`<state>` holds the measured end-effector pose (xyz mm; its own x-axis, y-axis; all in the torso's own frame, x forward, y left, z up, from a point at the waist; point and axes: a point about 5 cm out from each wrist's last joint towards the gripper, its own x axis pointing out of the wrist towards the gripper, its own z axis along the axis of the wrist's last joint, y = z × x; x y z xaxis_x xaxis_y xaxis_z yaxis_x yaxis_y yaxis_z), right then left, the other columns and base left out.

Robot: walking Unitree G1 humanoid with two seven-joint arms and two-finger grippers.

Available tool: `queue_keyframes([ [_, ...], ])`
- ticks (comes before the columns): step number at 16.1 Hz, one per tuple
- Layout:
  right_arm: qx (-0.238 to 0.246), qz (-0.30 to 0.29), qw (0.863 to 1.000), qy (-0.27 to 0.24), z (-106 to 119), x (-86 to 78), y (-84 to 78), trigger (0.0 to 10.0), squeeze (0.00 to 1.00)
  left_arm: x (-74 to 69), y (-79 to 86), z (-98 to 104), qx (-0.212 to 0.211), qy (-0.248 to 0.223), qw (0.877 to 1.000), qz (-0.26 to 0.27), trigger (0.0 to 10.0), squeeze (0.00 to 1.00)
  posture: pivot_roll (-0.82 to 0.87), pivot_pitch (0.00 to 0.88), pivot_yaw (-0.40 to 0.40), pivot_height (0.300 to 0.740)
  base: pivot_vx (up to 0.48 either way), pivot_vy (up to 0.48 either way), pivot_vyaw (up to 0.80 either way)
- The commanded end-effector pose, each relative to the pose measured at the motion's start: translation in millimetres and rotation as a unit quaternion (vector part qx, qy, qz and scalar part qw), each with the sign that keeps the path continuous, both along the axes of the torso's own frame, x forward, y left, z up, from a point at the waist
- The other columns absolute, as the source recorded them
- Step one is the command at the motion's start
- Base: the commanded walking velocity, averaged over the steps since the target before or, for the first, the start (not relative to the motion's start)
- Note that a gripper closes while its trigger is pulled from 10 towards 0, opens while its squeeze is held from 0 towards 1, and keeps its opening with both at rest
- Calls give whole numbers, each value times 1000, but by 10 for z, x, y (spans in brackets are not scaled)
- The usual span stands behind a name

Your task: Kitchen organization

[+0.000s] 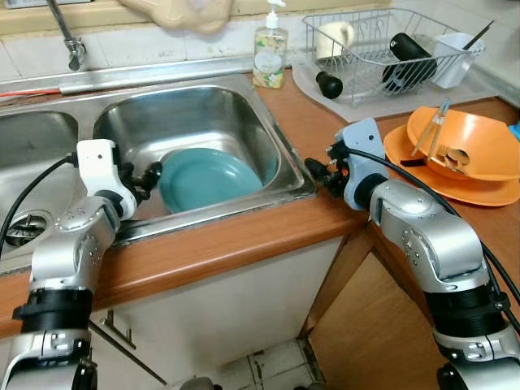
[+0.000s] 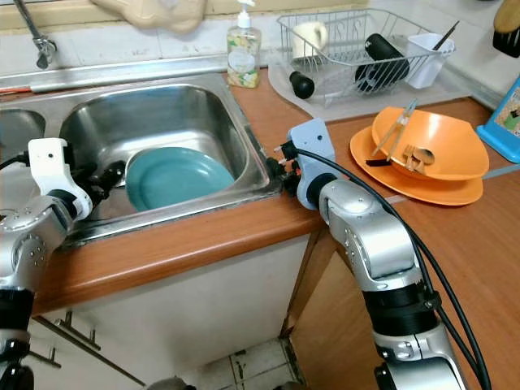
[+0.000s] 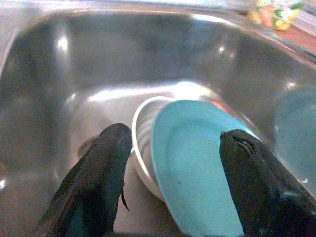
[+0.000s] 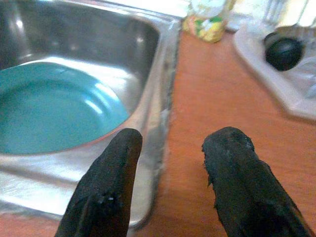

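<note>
A teal plate (image 1: 207,176) lies tilted in the right basin of the steel sink (image 1: 268,122). In the left wrist view a white bowl (image 3: 143,143) shows behind the teal plate (image 3: 197,163). My left gripper (image 1: 150,175) is at the basin's left side, open, its black fingers (image 3: 98,182) straddling the plate's edge and the bowl. Over the counter at the sink's right rim my right gripper (image 1: 318,172) is open with nothing between its fingers (image 4: 111,182); the teal plate (image 4: 49,108) lies beyond them.
A soap bottle (image 1: 270,50) stands behind the sink. A wire dish rack (image 1: 382,49) holds a mug, a black bottle and a white cup. Orange plates (image 1: 455,154) with utensils sit on the wooden counter (image 1: 244,244) at the right. A faucet (image 1: 69,36) is at the back left.
</note>
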<state>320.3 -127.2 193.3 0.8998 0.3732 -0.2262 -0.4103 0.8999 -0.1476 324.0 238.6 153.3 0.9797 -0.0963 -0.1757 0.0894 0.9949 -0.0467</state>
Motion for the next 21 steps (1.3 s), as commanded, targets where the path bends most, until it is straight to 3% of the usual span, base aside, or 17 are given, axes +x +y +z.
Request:
queue_keyframes([
  [1, -15, -31, 999, -8, 14, 50, -78, 10000, 1000, -39, -132, 153, 37, -45, 997, -50, 10000, 1000, -65, 0, 3, 740, 0, 0, 0],
  [2, -17, -34, 999, -8, 10, 52, -82, 10000, 1000, -48, -154, 164, 39, -48, 996, -59, 10000, 1000, -65, 0, 3, 740, 0, 0, 0],
  [4, -34, -61, 998, 1, -45, 75, -133, 10000, 1000, -131, -357, 260, 46, -80, 988, -125, 10000, 1000, -64, 0, 3, 740, 0, 0, 0],
  [7, -43, -107, 993, 2, -77, 108, -259, 10000, 1000, -285, -550, 283, 22, -99, 977, -187, 10000, 1000, -69, 0, 10, 740, 0, 0, 0],
  [8, -46, -116, 992, 0, -77, 115, -284, 10000, 1000, -309, -575, 272, 22, -97, 976, -196, 10000, 878, -69, 0, 10, 740, 0, 0, 0],
  [9, -52, -137, 989, -2, -86, 138, -352, 10000, 1000, -378, -652, 236, 19, -91, 970, -223, 10000, 467, -68, 0, 8, 740, 0, 0, 0],
  [10, -54, -150, 987, -3, -93, 153, -393, 10000, 514, -432, -712, 209, 14, -86, 966, -245, 10000, 39, -68, 0, 7, 740, 0, 0, 0],
  [11, -64, -161, 985, -2, -104, 164, -432, 10000, 0, -490, -783, 175, 11, -79, 960, -269, 10000, 0, -68, 0, 5, 740, 0, 0, 0],
  [15, -68, -174, 982, 10, -151, 186, -497, 10000, 0, -610, -889, 93, 12, -60, 947, -316, 10000, 0, -72, 0, 6, 740, 0, 0, 0],
  [21, -62, -186, 980, 27, -197, 281, -628, 10000, 0, -617, -899, 77, 16, -55, 946, -319, 10000, 0, -75, 0, 6, 740, 0, 0, 0],
])
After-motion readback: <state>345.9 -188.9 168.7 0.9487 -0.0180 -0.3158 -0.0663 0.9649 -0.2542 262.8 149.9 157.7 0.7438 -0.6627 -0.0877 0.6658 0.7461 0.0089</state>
